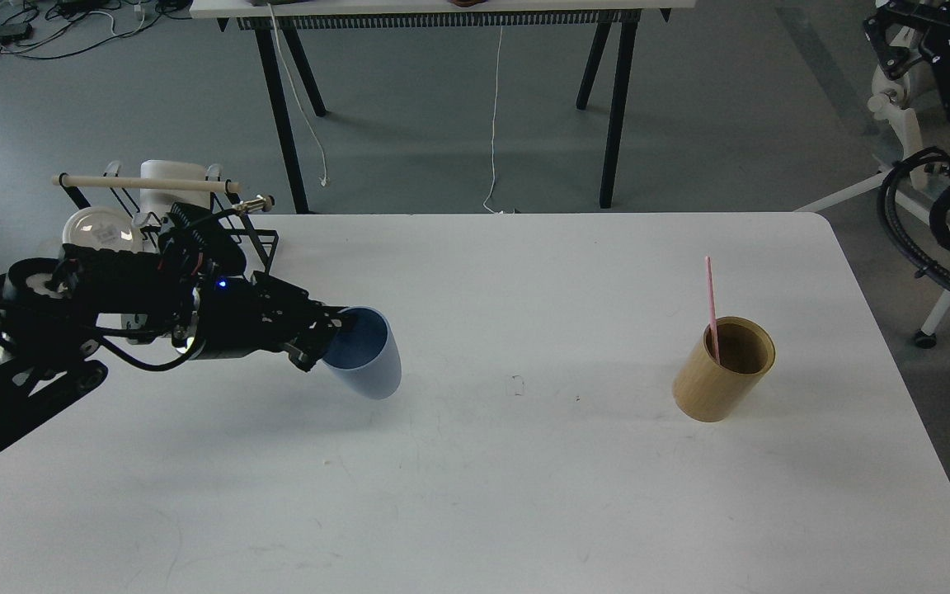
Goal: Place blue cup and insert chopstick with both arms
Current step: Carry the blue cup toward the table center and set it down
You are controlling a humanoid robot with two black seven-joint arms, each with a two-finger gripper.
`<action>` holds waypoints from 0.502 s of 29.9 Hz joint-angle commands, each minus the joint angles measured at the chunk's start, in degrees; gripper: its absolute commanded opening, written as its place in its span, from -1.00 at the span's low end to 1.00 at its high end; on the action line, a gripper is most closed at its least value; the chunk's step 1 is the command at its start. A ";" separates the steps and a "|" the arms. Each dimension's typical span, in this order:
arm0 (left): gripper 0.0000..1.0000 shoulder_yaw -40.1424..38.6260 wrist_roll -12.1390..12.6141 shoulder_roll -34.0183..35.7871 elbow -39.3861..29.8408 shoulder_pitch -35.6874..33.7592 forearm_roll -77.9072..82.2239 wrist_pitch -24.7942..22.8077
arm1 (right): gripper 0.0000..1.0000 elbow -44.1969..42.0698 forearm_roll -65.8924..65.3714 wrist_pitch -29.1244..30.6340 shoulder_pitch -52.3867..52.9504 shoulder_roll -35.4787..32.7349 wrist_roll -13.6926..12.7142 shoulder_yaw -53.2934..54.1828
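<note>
Your left arm (71, 313) reached in from the left edge over the white desk (475, 495), and its claw (322, 338) was clamped on the rim of the blue cup (369, 363), one finger inside the mouth and the other on the outer wall. The blue cup was tilted, its open mouth turned toward the arm and its base pointing right and down, over the left half of the desk; you could not tell whether the base touched the surface. Behind the arm, at the desk's far left corner, stood a black wire rack (252, 239) carrying a cream wooden rod (145, 183), with white dishes (100, 231) beside it. Well apart, on the right half of the desk, the tan holder (718, 379) stood upright with the pink chopstick (711, 301) standing in it, leaning against the near-left wall and rising above the rim. Your right arm (949, 165) showed only at the right edge, off the desk; its claw was out of view
</note>
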 commanded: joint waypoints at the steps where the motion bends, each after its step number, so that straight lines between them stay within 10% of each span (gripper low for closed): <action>1: -0.95 0.10 4.37 -7.70 0.04 -5.32 1.91 -0.43 | 0.98 0.05 -0.02 -0.14 2.36 -1.04 -0.21 -0.08; 15: -0.92 10.64 7.46 -33.03 10.14 -7.00 2.91 -0.43 | 0.98 0.23 -0.02 -2.34 2.19 -1.04 -0.21 0.01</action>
